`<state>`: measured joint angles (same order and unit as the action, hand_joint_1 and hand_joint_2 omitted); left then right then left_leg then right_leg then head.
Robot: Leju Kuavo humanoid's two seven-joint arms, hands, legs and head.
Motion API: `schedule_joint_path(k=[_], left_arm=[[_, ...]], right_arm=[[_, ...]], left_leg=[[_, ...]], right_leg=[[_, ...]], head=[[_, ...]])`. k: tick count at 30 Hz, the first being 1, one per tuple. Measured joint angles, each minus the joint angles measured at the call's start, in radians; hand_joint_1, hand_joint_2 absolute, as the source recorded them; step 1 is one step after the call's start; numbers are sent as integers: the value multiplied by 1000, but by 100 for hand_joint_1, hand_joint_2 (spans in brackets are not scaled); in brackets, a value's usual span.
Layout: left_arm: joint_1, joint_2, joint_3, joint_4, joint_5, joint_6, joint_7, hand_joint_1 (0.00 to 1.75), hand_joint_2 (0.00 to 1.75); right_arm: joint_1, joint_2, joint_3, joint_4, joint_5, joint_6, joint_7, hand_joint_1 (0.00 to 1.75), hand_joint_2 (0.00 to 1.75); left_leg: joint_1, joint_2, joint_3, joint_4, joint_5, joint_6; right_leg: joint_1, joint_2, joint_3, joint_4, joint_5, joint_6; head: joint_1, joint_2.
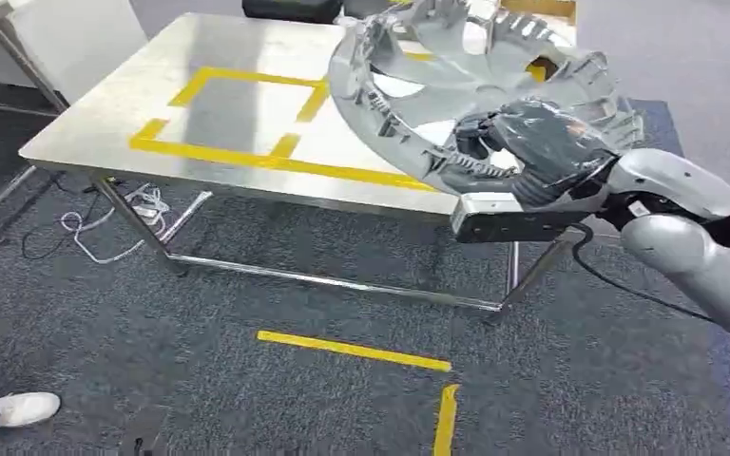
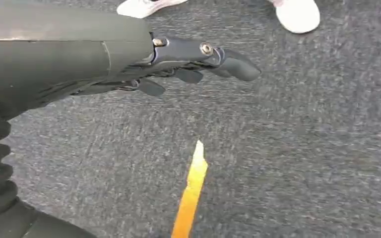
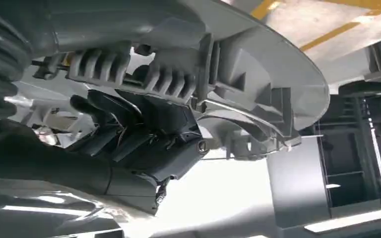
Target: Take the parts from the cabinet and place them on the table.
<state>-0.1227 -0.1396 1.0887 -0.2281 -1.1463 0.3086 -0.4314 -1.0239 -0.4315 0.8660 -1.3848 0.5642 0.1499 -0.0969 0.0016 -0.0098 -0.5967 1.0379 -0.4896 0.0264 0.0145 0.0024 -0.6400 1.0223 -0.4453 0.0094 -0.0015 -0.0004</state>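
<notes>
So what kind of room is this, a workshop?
Probably an indoor test lab: a steel-topped table marked with yellow tape squares, grey carpet with more tape, and the right hand holding a large grey ring-shaped plastic part.

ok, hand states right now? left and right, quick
Left hand: holds nothing, fingers loosely apart, hanging over the grey carpet.
Right hand: grips the large grey ribbed round plastic part at its rim, above the metal table.

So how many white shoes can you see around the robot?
3. One white shoe lies on the carpet at the lower left of the head view. The left wrist view shows two more, one and another, beyond the left hand; one may be the same shoe.
</notes>
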Motion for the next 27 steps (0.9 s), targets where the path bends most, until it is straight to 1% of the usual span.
schedule_joint_path(k=[1,2,3,4,5,6,7,8,9,10,12,13,14,15,16,17,18,19,20,22,23,24,25,26,27], left_arm=[[1,-2,0,0,0,0,0,0,175],[0,-2,0,0,0,0,0,0,175],[0,0,0,0,0,1,0,0,175],[0,-2,0,0,0,2,0,0,175],[1,-2,0,0,0,2,0,0,175],[2,-1,0,0,0,2,0,0,175],[3,0,0,0,0,2,0,0,175],[3,0,0,0,0,2,0,0,175],[4,0,0,0,0,3,0,0,175],[4,0,0,0,0,3,0,0,175],[5,1,0,0,0,3,0,0,175],[6,0,0,0,0,3,0,0,175],[5,0,0,0,0,3,0,0,175],[2,0,0,0,0,3,0,0,175],[3,0,0,0,0,5,0,0,175],[5,0,0,0,0,5,0,0,175],[7,-1,0,0,0,5,0,0,175],[6,1,0,0,0,6,0,0,175],[4,2,0,0,0,6,0,0,175],[2,3,0,0,0,6,0,0,175],[4,3,0,0,0,6,0,0,175],[5,3,0,0,0,6,0,0,175],[6,3,0,0,0,6,0,0,175],[6,3,0,0,0,6,0,0,175],[6,3,0,0,0,6,0,0,175]], right_arm=[[0,0,0,1,1,0,0,175,175],[-2,0,-1,1,1,0,0,175,175],[-1,1,-2,1,2,0,2,175,175],[-3,2,-2,1,1,-1,1,175,175],[-5,2,-2,3,2,0,3,175,175],[-4,5,0,3,2,0,2,175,175],[-2,6,2,3,2,0,2,175,175],[0,8,2,4,2,0,2,175,175],[1,8,2,4,2,0,1,175,175],[1,8,2,4,2,0,1,175,175],[1,8,2,4,2,0,2,175,175],[0,8,2,5,2,0,1,175,175],[-4,8,4,6,2,1,2,175,175],[-4,8,3,6,2,0,1,175,175],[-2,8,3,6,3,0,1,175,175],[-2,8,3,6,3,0,1,175,175],[-1,8,1,6,3,0,1,175,175],[-2,8,0,7,2,0,1,175,175],[-3,8,1,8,2,0,0,175,175],[3,8,1,11,2,0,1,175,175],[7,8,2,11,2,0,1,175,175],[8,8,2,11,2,0,1,175,175],[9,8,2,12,2,0,1,175,175],[9,8,2,12,3,0,2,175,175],[8,8,1,12,3,0,4,175,175]], left_leg=[[1,0,3,-4,-2,-4],[-1,0,9,-6,-6,-10],[-1,0,6,1,-15,-15],[-3,1,-5,36,-29,-20],[-1,2,-39,106,-56,-24],[2,2,-85,191,-86,-27],[4,2,-132,266,-107,-30],[5,2,-162,304,-105,-31],[6,2,-169,295,-78,-33],[7,2,-155,244,-28,-33],[9,2,-91,64,94,-32],[7,1,-76,42,85,-28],[4,0,-59,10,74,-24],[1,2,-60,5,62,-14],[1,3,-62,0,59,-8],[1,3,-58,-2,56,-3],[8,2,-45,-9,54,4],[8,1,-36,-10,49,12],[8,1,-32,-10,44,18],[6,1,-22,-10,29,22],[5,0,-15,-9,22,23],[5,0,-4,-9,14,22],[4,-1,11,-9,3,22],[4,-1,28,-9,-8,20],[4,-2,48,-9,-21,17]], right_leg=[[1,1,1,0,-4,-5],[-2,1,7,-8,-4,-7],[-13,-2,24,-21,-3,-8],[-13,-3,37,-26,-8,-15],[-13,-5,45,-26,-13,-19],[-12,-5,52,-26,-20,-21],[-13,-4,58,-26,-27,-22],[-13,-2,65,-26,-33,-22],[-14,0,76,-25,-40,-20],[-14,1,89,-25,-50,-18],[-16,1,119,-25,-72,-10],[-14,1,108,-26,-81,-3],[-10,6,117,-21,-85,4],[-12,6,112,-25,-84,7],[-12,6,114,-26,-80,13],[-13,6,116,-27,-80,14],[-14,5,99,-14,-88,19],[-14,4,79,32,-88,23],[-15,4,38,103,-99,26],[-17,4,-77,261,-152,30],[-17,4,-119,305,-164,31],[-17,4,-141,306,-146,31],[-17,4,-136,262,-105,28],[-16,4,-111,188,-51,24],[-15,4,-75,91,12,20]], head=[[3,0],[2,0],[1,0],[-1,0],[0,0],[-3,0],[-1,0],[-2,0],[-2,0],[-2,0],[-2,0],[0,0],[0,0],[-3,0],[0,0],[-2,0],[-1,0],[2,0],[4,0],[4,0],[3,0],[3,0],[3,0],[3,0],[3,0]])
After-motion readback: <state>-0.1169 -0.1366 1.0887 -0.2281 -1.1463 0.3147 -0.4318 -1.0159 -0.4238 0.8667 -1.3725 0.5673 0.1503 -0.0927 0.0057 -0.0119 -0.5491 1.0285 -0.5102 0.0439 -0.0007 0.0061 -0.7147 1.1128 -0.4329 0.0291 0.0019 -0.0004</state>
